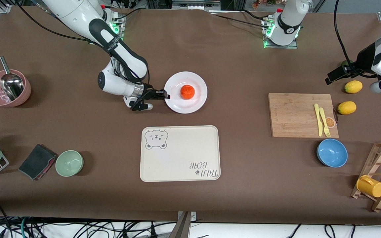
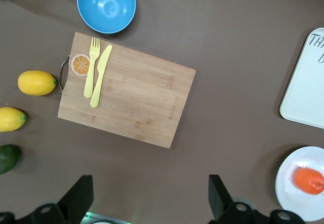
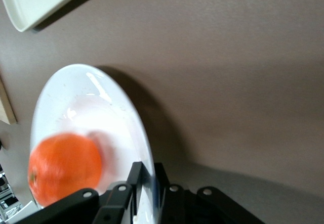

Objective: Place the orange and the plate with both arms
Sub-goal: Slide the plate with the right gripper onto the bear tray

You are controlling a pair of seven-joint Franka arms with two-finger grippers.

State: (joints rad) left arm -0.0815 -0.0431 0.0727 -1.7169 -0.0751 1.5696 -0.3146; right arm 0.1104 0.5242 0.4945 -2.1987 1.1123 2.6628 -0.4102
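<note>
The white plate [image 1: 195, 100] lies on the brown table with the orange [image 1: 187, 92] on it. My right gripper [image 1: 166, 96] is closing on the plate's rim at the edge toward the right arm's end. In the right wrist view the fingers [image 3: 137, 181] stand on either side of the plate's rim [image 3: 144, 133], and the orange [image 3: 65, 167] sits close by on the plate. My left gripper [image 1: 331, 78] is up high over the left arm's end of the table, open and empty; its view shows the plate [image 2: 291, 191] and the orange [image 2: 309, 180] at one edge.
The cream bear-print tray [image 1: 180, 153] lies nearer the front camera than the plate. A wooden cutting board [image 1: 301, 115] with yellow fork and knife, two lemons [image 1: 346, 107], a blue bowl [image 1: 332, 152], a green bowl [image 1: 69, 162] and a pink bowl [image 1: 7, 88] stand around.
</note>
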